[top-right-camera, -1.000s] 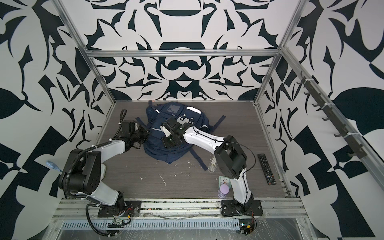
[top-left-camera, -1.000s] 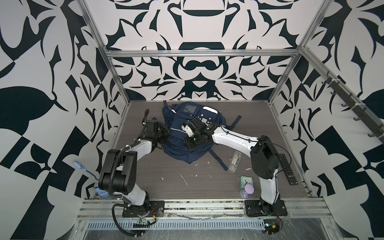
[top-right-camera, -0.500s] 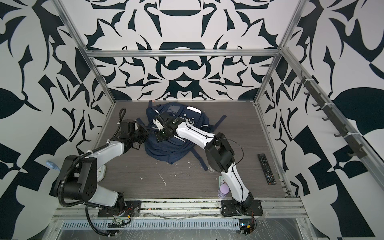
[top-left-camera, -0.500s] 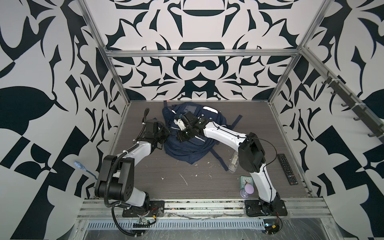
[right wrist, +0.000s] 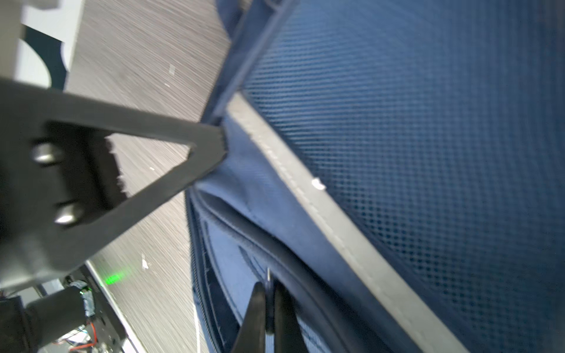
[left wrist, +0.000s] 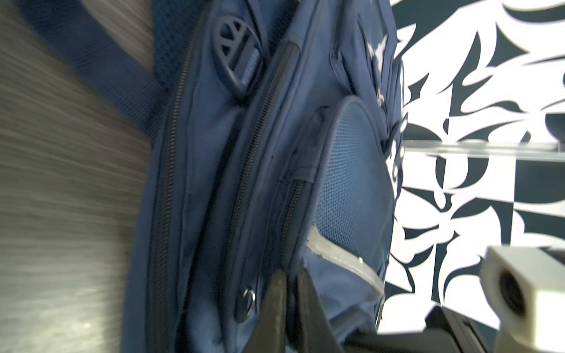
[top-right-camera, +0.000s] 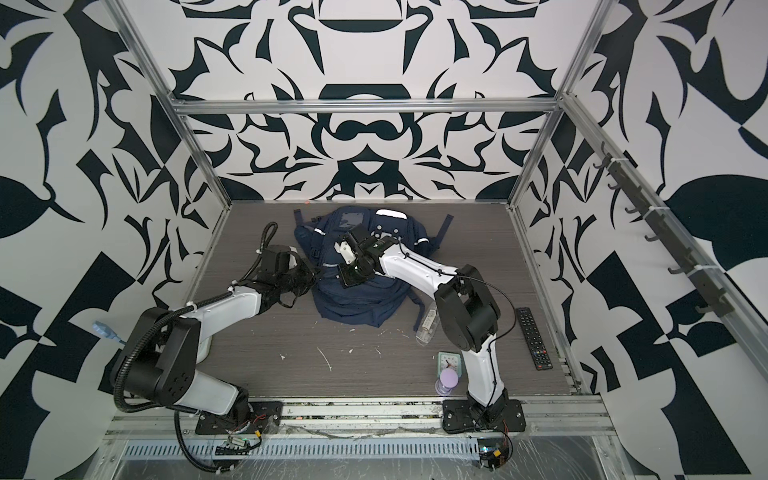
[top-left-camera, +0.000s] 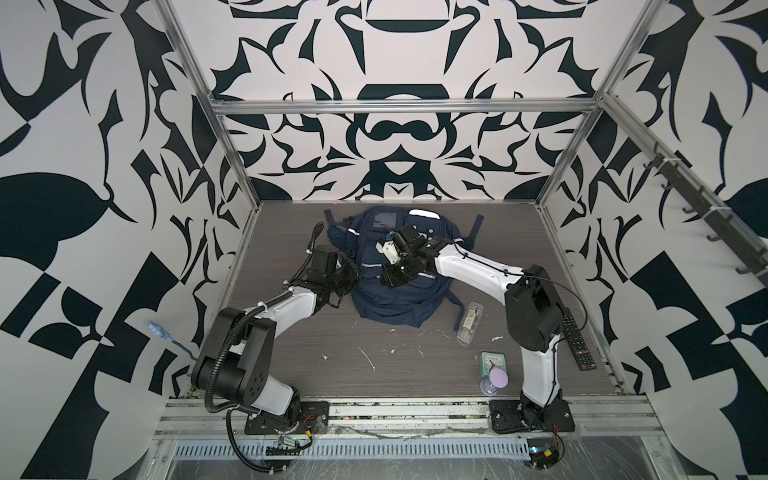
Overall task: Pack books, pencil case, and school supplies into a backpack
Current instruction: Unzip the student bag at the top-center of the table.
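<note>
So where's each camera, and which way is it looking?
Both top views: high over the front, looking down at table and backpack; left arm and right arm show.
Left wrist: on the left arm, facing the backpack's zips; left gripper tips show.
Right wrist: on the right arm, against the backpack's mesh; right gripper tips show.
Shared: all see the backpack; right wrist also sees the left gripper.

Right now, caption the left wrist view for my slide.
Left gripper closed on a fold of the navy backpack, next to its long zippers.
</note>
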Motion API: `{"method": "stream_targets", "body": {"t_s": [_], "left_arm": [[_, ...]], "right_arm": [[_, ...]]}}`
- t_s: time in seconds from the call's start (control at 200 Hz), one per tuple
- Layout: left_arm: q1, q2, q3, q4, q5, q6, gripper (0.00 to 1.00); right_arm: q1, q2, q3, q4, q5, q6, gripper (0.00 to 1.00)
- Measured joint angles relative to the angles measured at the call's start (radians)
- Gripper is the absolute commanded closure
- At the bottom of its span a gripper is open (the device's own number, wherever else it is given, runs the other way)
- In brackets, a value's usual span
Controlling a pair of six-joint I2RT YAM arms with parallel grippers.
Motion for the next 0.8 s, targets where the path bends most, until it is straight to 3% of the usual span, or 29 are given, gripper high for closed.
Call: {"method": "stream_targets", "body": {"t_s": [0.095,0.19,0.295,0.5,0.8], "left_arm": [[-0.033,0.01,0.0,-0.005,0.011,0.01,0.79],[-0.047,0.023,0.003,-0.035,0.031,0.036,0.6],[-0.038,0.043,0.033,-0.085,0.038,0.066,0.48],[-0.013,0.144,0.227,-0.164,0.027,0.151,0.47],[-0.007,0.393,0.538,-0.28,0.046,0.286,0.52]], "right_arm": [[-0.019,-0.029,-0.052,0.005,0.017,0.0,1.0],[-0.035,-0.055,-0.105,0.021,0.038,0.005,1.0],[-0.039,-0.095,-0.173,0.047,0.053,0.017,1.0],[-0.019,-0.164,-0.245,0.069,0.08,0.041,1.0],[-0.011,-0.237,-0.31,0.09,0.102,0.068,1.0]]}}
